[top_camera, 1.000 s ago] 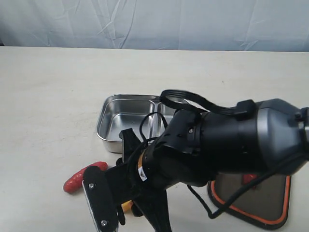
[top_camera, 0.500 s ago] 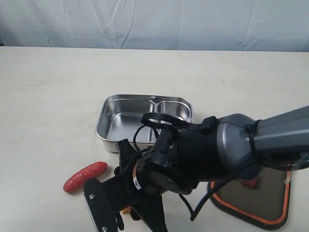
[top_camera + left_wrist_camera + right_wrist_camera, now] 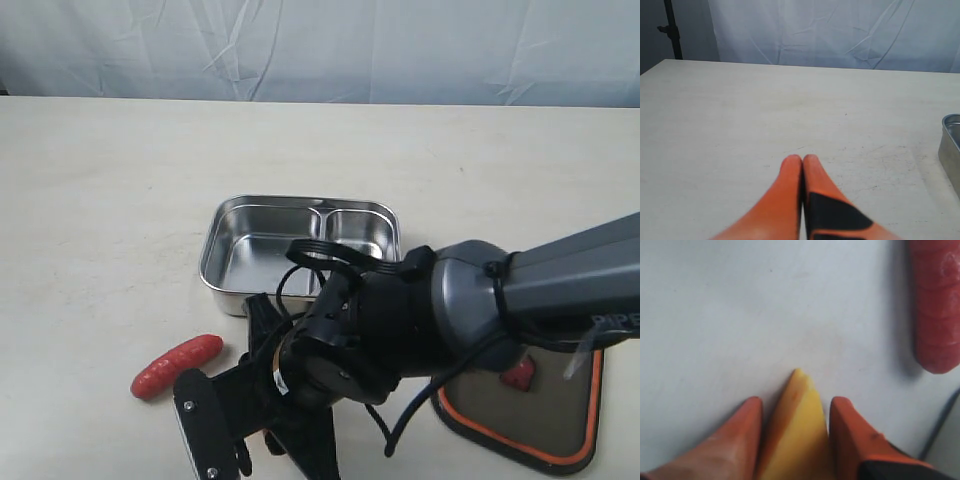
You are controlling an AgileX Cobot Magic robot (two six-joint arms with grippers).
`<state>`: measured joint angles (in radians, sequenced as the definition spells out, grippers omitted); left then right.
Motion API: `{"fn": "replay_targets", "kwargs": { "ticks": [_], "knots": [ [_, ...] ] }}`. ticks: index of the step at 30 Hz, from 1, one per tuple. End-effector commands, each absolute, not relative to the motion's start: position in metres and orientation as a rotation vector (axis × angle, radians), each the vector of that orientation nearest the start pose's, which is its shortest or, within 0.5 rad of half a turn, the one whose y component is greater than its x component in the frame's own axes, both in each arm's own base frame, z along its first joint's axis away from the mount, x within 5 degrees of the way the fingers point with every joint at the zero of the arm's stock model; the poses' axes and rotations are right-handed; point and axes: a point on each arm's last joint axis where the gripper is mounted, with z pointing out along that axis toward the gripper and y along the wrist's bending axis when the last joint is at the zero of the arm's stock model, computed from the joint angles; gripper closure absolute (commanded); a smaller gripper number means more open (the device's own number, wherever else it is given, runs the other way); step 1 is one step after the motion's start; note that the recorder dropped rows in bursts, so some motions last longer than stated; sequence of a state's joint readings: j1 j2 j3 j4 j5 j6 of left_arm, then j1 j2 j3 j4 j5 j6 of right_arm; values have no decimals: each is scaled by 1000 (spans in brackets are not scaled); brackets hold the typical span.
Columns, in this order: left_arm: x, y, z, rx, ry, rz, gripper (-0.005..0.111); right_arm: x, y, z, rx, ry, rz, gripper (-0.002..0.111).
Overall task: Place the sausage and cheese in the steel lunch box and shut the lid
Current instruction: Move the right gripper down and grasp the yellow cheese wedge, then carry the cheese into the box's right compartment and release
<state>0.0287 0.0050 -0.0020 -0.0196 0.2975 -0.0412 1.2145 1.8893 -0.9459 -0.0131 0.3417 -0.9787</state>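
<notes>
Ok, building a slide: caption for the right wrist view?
Right gripper pinches the cheese on the table; sausage lies nearby.

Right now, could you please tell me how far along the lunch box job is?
Done: nothing; the steel lunch box looks empty. In hand: the right tool straddles the cheese on the table; a firm grip isn't clear. Remaining: cheese, the sausage beside it, then the lid lying seal-up.

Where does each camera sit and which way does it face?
Exterior view: above the table, looking down toward the curtain; shows the right arm, sausage, lunch box, lid.
Left wrist view: low over the table, facing along it to the curtain; shows the shut left pincer.
Right wrist view: close over the table, facing down; right pincer straddles the cheese.
Shared: exterior and right wrist both show the sausage.
</notes>
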Motion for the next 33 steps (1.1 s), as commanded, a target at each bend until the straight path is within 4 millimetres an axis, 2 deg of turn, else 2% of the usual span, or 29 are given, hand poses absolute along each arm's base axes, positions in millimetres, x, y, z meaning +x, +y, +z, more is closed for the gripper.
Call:
{"fn": "replay_targets", "kwargs": {
  "ticks": [1,3,4,5,8,12,14,15,18,21,26,33],
  "knots": [
    [55,1,187,-73,1767,-28,107,117,317,119,-2445,1326,78,109],
    [55,1,187,-73,1767,-28,107,116,317,125,-2408,1361,91,109],
    [55,1,187,-73,1767,-28,107,116,317,135,-2343,1414,113,109],
    [55,1,187,-73,1767,-28,107,116,316,141,-2316,1429,123,109],
    [55,1,187,-73,1767,-28,107,116,313,175,-2186,1439,167,109],
    [55,1,187,-73,1767,-28,107,119,309,195,-2098,1447,182,109],
    [55,1,187,-73,1767,-28,107,133,302,209,-1971,1516,175,109],
    [55,1,187,-73,1767,-28,107,147,294,213,-1885,1595,163,109],
    [55,1,187,-73,1767,-28,107,201,267,213,-1507,1894,192,109],
    [55,1,187,-73,1767,-28,107,232,254,207,-1297,1964,227,109],
    [55,1,187,-73,1767,-28,107,247,250,193,-1192,2039,252,109],
    [55,1,187,-72,1767,-27,107,252,248,172,-1183,2124,245,109]
  ]
}}
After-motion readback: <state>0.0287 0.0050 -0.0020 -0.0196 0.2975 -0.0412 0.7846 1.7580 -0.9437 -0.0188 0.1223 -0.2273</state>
